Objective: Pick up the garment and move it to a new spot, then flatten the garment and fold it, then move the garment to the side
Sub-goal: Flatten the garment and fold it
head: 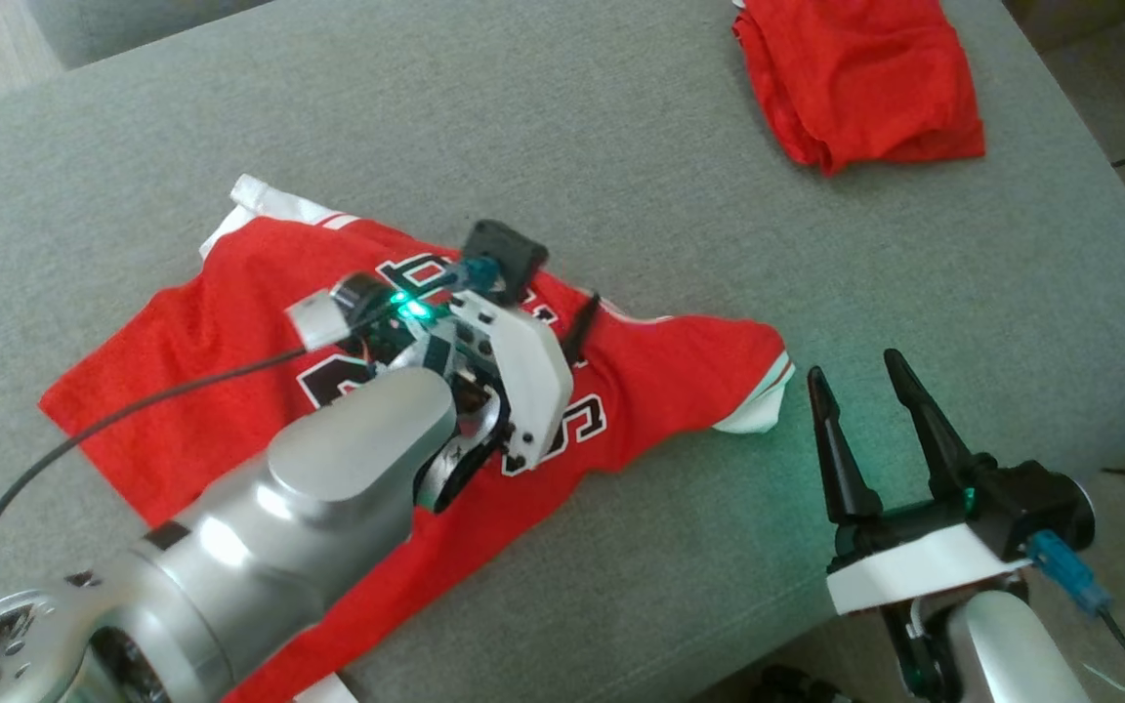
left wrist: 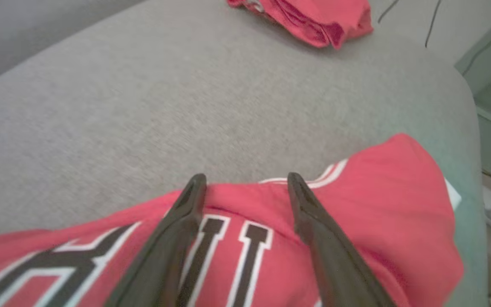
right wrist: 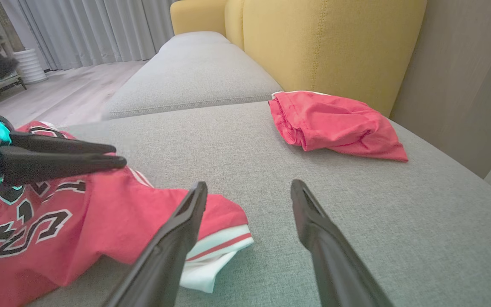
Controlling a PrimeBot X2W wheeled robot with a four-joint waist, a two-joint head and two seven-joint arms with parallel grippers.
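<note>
Black cable (head: 84,434): runs from the left edge of the head view across the jersey's left part toward the left wrist.
Jersey (head: 182,391): red, with black letters edged in white. It lies spread on the grey cushion (head: 621,176) at centre-left, with some wrinkles and white trim along its far edge.
Left forearm (head: 328,459): silver, reaching from the lower left over the middle of the jersey and hiding part of the lettering.
Left gripper (left wrist: 246,177): the two dark fingers stand apart over the jersey's far edge, with nothing pinched between them. The right wrist view shows it from the side (right wrist: 119,154), low over the red cloth (right wrist: 113,226).
Jersey's right end: a rounded red fold with white-and-red trim (head: 758,395), resting on the cushion.
Right gripper (head: 852,363): fingers spread wide and empty, just beside that trimmed end without touching it. In its own view (right wrist: 249,183) it points along bare cushion.
Second red garment (head: 860,83): bunched at the far right of the cushion, well apart from the jersey.
Yellow backrest (right wrist: 330,38): rises behind that second garment.
</note>
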